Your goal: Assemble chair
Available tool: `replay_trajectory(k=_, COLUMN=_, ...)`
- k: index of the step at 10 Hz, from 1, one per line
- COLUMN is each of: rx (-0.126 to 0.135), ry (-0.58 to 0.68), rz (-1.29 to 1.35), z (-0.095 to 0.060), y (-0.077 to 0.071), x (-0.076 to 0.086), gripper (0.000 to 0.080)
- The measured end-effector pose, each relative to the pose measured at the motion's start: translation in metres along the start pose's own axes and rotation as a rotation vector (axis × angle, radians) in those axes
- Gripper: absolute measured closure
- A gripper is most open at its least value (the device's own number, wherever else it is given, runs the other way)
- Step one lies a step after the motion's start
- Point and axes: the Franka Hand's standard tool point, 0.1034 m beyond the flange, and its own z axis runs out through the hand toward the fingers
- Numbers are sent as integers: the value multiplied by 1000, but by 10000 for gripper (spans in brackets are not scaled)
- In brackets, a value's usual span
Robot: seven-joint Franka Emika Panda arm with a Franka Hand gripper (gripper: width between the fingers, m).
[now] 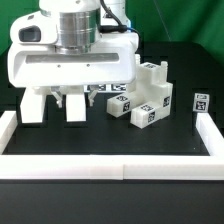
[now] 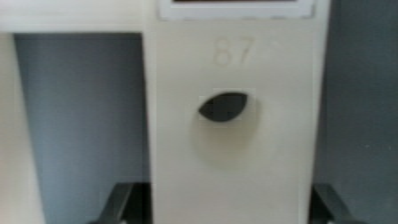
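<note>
The gripper [image 2: 228,206] holds a flat white chair piece [image 2: 231,140]. In the wrist view its dark fingers [image 2: 121,203] press the two long edges of the piece, so they stand narrow, closed on it and not free. The piece has one dark round hole [image 2: 222,107] in its middle. The loose chair pieces [image 1: 140,100] lie in a cluster on the black table [image 1: 120,140], near the gripper on the exterior view's right and inside the white border rail [image 1: 110,165]. My judgement of the risks is this: the grip is only on two smooth edges, so the piece can slip or turn between the fingers if it meets resistance, and then the hole does not line up with its partner. The cluster is close, so a sideways move can push those pieces away. The hand also hides the top of the held piece in the exterior view, which makes checking hard. As for writing, I see faint raised digits [image 2: 237,50] above the hole, perhaps "87", but I am not sure. A marker tag [image 2: 240,8] shows only its edge. No brand name is visible.
</note>
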Motion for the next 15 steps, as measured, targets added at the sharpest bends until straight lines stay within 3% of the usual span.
replay_trajectory(k=5, rx=36, ry=-15, rz=106, z=-31, y=-16, x=-29, gripper=511)
replay_trajectory(k=8, rx=35, ry=-20, rz=154, z=-28, y=-16, x=-30, gripper=511)
replay_trajectory(k=12, rx=49, ry=-27, rz=424, z=-27, y=-18, x=-32, gripper=511)
replay_trajectory(k=15, rx=80, ry=-24, rz=572, z=-48, y=-23, x=-37, gripper=511)
